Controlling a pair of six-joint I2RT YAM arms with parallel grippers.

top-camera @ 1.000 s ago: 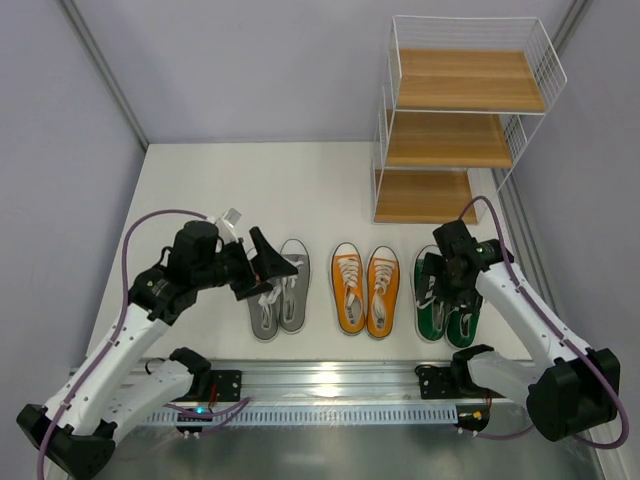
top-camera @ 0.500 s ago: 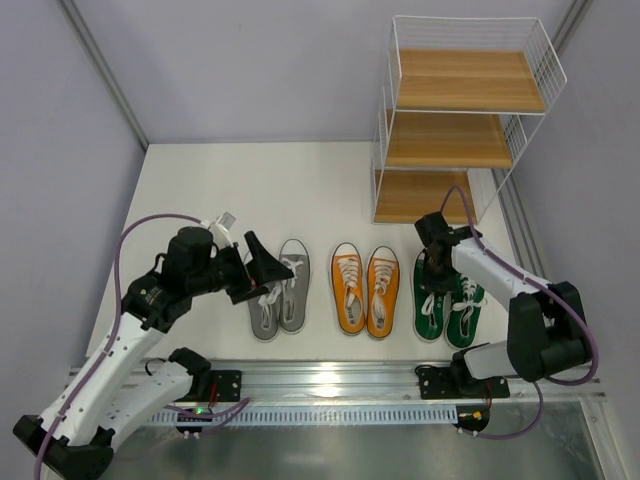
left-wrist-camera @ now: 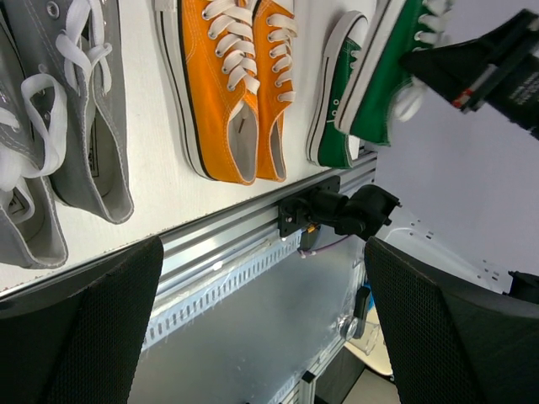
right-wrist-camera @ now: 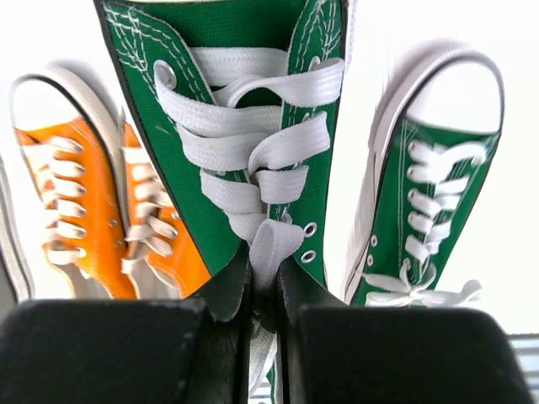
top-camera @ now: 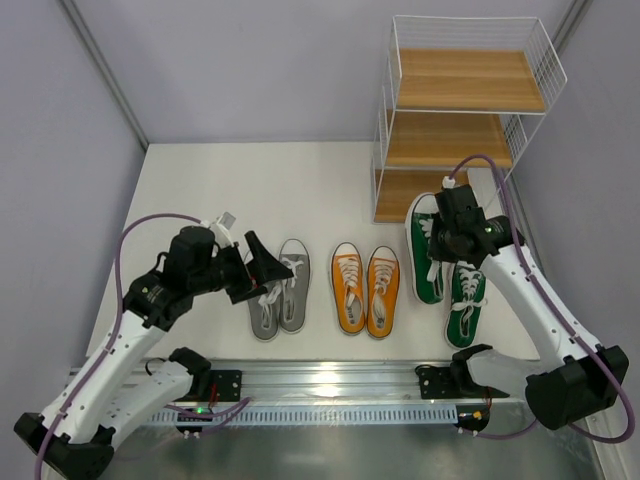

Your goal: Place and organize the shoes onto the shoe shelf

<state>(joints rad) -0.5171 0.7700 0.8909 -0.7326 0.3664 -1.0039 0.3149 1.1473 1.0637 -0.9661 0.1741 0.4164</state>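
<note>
— Where's the green shoe (top-camera: 424, 262)?
— Pinched by its white laces in the right gripper (right-wrist-camera: 265, 307), rubber toe near the shoe shelf (top-camera: 425, 200)'s lowest wooden board. It looks lifted, though I can't be sure.
— And the left gripper (top-camera: 268, 272)?
— Spread wide over the grey pair (top-camera: 280, 290), with bare white table (top-camera: 250, 190) beyond.

Light: bright, even, overhead | Shadows: soft, faint — a grey halo round the orange canvas sneakers (right-wrist-camera: 76, 194) | Glare: white tabletop (right-wrist-camera: 396, 34) washed out in right wrist view, sheen on brushed metal base plate (top-camera: 330, 445) | Focus: overhead sharp — black gripper fingers (right-wrist-camera: 101, 353) blurred at wrist-view bottom
</note>
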